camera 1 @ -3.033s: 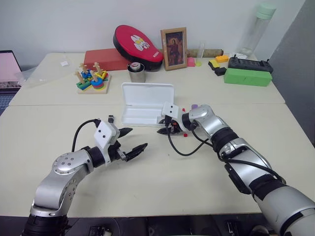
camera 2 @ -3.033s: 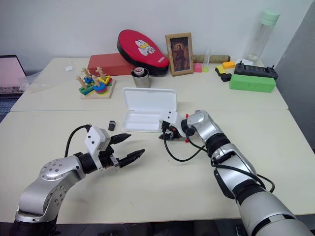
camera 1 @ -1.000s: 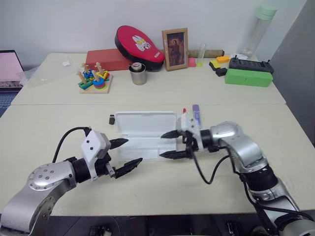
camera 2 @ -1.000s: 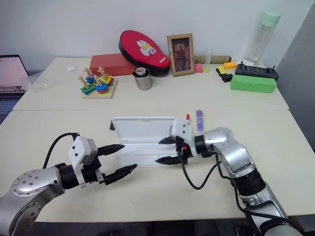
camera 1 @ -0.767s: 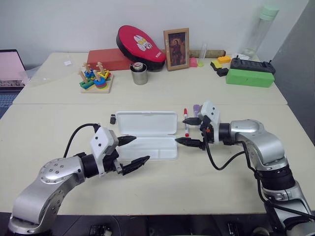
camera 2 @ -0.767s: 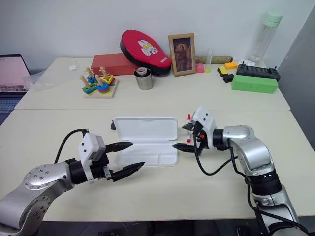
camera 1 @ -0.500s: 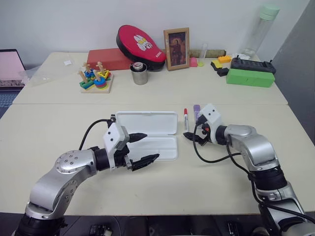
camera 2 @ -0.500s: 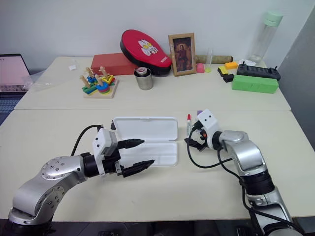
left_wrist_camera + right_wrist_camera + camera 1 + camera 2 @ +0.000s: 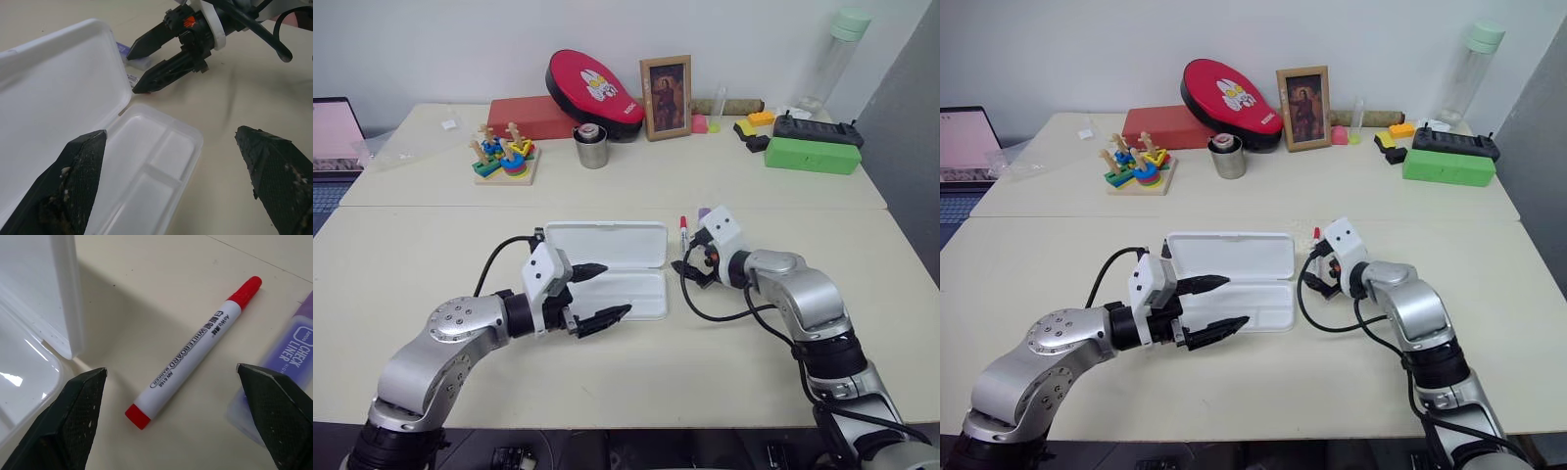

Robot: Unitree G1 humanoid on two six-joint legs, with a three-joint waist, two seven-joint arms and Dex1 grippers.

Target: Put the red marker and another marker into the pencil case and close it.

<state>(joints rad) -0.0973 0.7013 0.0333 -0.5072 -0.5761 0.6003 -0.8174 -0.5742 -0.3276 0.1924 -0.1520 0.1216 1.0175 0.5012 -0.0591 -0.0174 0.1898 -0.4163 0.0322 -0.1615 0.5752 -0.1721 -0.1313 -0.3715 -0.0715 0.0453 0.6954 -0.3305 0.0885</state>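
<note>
Since a second ago the right gripper (image 9: pixel 689 266) has swung off the case (image 9: pixel 607 269) to the pens just beside its right end, and the left gripper (image 9: pixel 597 294) has edged in over the tray's front. Seen from the head, the flat white plastic case lies open on the cream counter (image 9: pixel 421 255), its rounded lid laid back; the red marker (image 9: pixel 682 233) and the stubby purple highlighter (image 9: pixel 703 213) lie side by side, outside it. From the left wrist, the rough black jaws stand wide over the moulded, partitioned tray, holding nothing. From the right wrist, the jaws also stand wide and empty, straddling the slim white barrel with its red cap and tail; the highlighter's lilac label shows near one finger (image 9: pixel 276 406), the case's glossy corner near the other.
</note>
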